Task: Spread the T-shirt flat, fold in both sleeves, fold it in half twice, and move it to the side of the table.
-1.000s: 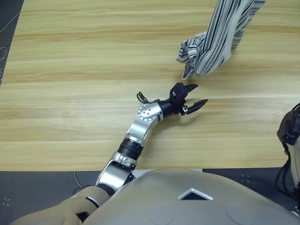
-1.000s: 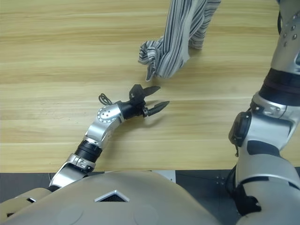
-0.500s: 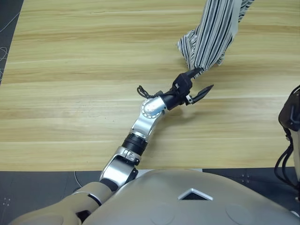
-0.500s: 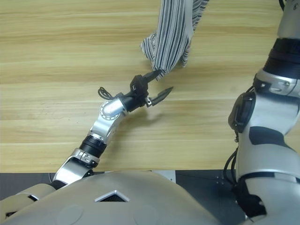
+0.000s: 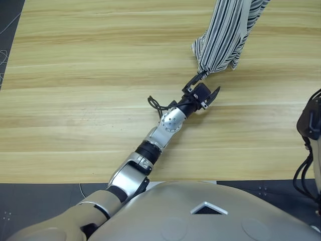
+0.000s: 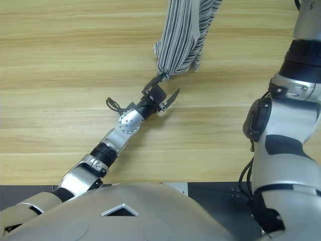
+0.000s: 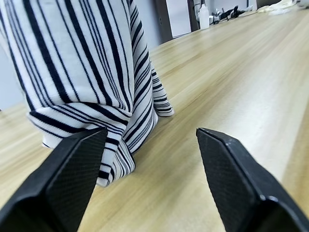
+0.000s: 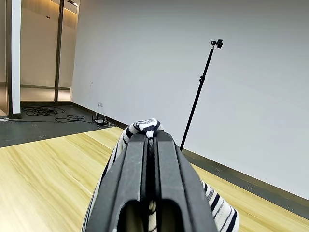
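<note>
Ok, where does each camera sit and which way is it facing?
Both eyes: on the head, looking down at the table, left arm and left gripper; right eye adds the right arm.
Left wrist: low over the table, facing the T-shirt hem between its open fingers.
Right wrist: raised, facing a wall over the right gripper.
All share the T-shirt.

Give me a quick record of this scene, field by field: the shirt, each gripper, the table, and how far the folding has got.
T-shirt: striped, hanging bunched, lower end down at the table
right gripper: shut on the T-shirt's top, raised above the table
left gripper: open, low over the table, at the T-shirt's lower end
table: light wood
progress: T-shirt not yet spread flat, no sleeve folded in
</note>
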Robot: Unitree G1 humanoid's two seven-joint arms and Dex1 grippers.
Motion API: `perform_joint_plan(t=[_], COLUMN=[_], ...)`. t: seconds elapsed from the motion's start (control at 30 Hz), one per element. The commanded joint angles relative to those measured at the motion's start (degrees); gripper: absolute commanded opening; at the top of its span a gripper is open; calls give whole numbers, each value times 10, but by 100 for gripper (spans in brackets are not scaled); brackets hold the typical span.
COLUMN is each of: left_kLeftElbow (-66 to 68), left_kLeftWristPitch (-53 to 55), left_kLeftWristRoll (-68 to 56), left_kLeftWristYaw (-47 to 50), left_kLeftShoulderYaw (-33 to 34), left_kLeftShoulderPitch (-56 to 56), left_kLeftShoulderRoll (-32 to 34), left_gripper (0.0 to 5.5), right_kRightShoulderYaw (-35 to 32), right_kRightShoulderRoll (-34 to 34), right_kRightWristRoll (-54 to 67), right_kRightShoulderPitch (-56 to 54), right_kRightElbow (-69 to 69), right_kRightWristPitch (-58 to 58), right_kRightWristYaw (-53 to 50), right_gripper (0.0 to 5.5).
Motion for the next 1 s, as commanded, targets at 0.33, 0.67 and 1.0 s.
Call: perform_joint_plan(t=[0.33,0.67,1.0], left_kLeftElbow=[132,135,142], left_kLeftWristPitch=[-41,-11,28], left_kLeftWristRoll=[83,125,144], left_kLeftWristYaw=[142,227,267], left_kLeftShoulderYaw=[-3,15,28], left_kLeftShoulderPitch=[-97,-106,-97], left_kLeftShoulderRoll=[-89,-81,-77], left_gripper=[347,347,347], right_kRightShoulderYaw=[8,9,7], right_kRightShoulderRoll=[7,7,6], right_kRightWristRoll=[6,6,6], right_kRightShoulderPitch=[5,9,9], right_kRightElbow=[-26,-30,-27], right_kRightWristPitch=[0,4,2], right_kRightWristYaw=[11,16,18], right_gripper=[13,13,13])
